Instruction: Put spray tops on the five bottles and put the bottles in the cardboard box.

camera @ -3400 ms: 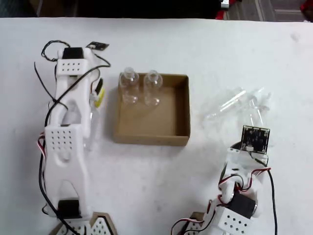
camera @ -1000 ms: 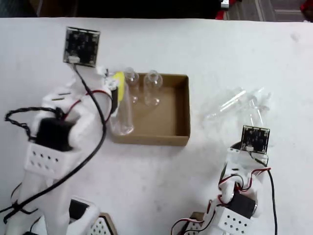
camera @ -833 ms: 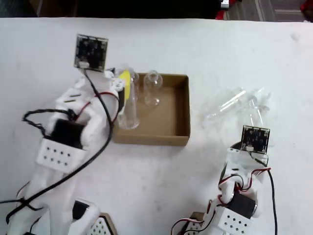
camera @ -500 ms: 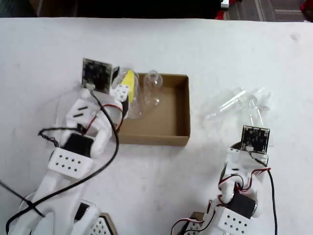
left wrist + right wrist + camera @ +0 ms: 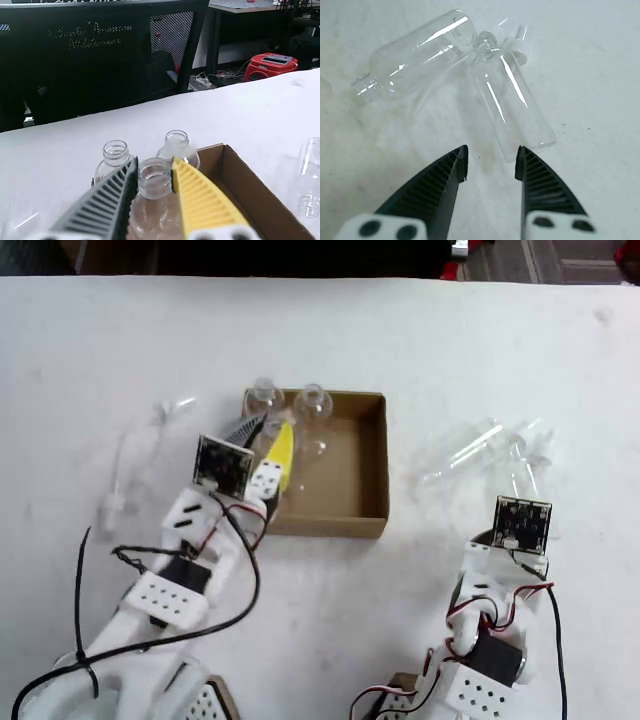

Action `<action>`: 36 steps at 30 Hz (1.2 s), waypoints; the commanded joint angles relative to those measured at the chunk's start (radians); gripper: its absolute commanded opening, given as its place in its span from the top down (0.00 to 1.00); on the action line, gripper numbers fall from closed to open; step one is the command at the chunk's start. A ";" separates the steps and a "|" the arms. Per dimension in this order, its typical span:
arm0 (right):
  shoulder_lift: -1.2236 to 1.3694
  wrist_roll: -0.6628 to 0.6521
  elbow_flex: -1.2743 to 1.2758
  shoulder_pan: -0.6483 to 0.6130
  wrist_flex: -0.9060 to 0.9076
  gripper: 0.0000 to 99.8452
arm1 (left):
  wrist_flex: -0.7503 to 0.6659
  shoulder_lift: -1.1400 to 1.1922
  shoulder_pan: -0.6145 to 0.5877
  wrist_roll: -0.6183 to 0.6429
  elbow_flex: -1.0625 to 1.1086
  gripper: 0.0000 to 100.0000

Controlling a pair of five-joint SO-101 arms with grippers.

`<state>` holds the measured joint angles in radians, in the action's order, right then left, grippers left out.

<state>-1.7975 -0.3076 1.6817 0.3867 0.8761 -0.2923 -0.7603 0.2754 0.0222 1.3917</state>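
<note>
My left gripper (image 5: 154, 171) is clamped on the neck of a clear bottle (image 5: 153, 182), with the gray finger on one side and the yellow finger on the other, just below its open mouth. From the high view, this gripper (image 5: 268, 443) hangs over the cardboard box (image 5: 330, 527), in the part nearest my left arm. I cannot tell whether the bottle's base touches the box floor. Just behind it, two upright bottles (image 5: 115, 156) stand side by side against the far wall of the box (image 5: 250, 192), both with open necks; from above they sit in the far corner (image 5: 264, 396).

My right gripper (image 5: 491, 154) is open at a moderate spread, holding nothing, low over the white table (image 5: 590, 75). Ahead of it lie two more bottles (image 5: 512, 100) on their sides, the neck of one close to the base of the other, one of them reaching almost between my fingertips. From above they lie well to the right of the box (image 5: 468, 452).

On the table on the other side of the box lies what looks like a clear spray top (image 5: 112, 504) with its thin tube.
</note>
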 commanded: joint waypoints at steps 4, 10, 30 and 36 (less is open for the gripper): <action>-0.001 -0.003 0.009 -0.008 0.005 0.86 | -0.052 -0.030 0.015 -0.080 0.040 0.98; -0.001 -0.003 0.009 -0.008 0.005 0.86 | -0.052 -0.030 0.016 -0.083 0.072 0.98; -0.001 -0.003 0.009 -0.010 0.005 0.86 | -0.052 -0.039 0.005 -0.074 0.120 0.86; -0.001 -0.003 0.009 -0.010 0.005 0.86 | -0.046 -0.039 0.005 -0.046 0.124 0.70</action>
<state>-1.7975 -0.3076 1.6817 0.3867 0.8761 -0.3261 -0.7802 0.2831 -0.0483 1.5236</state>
